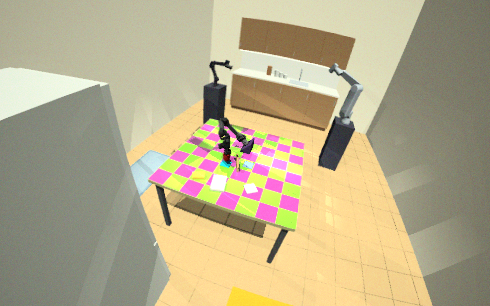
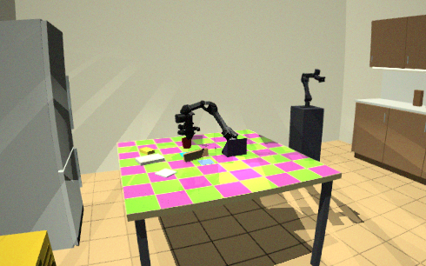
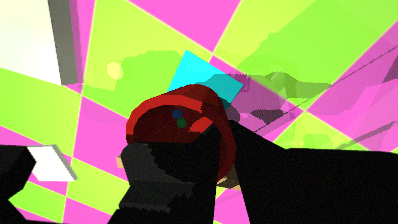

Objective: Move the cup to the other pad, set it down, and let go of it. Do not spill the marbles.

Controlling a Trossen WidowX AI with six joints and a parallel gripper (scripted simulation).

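The red cup [image 1: 226,158] [image 2: 186,142] [image 3: 196,93] hangs in my gripper [image 1: 227,153] [image 2: 187,137] [image 3: 223,124], which is shut on its wall. A blue marble [image 3: 177,114] and a green marble [image 3: 181,123] show inside the cup. The cyan pad [image 1: 224,164] [image 2: 183,154] [image 3: 192,70] is partly hidden behind the cup in the wrist view. The cup is above the table near this pad; its exact height is unclear. The light blue pad [image 1: 248,165] [image 2: 206,162] lies on the other side of the wooden barrier.
The wooden barrier [image 1: 238,164] [image 2: 195,155] stands between the pads. A large white slab [image 1: 218,183] [image 2: 149,159] [image 3: 25,40], a small white piece [image 1: 250,188] [image 2: 165,173] [image 3: 52,162] and a yellow block [image 1: 199,175] [image 2: 147,150] lie nearby. A dark block [image 1: 247,145] [image 2: 236,147] is at the arm's base.
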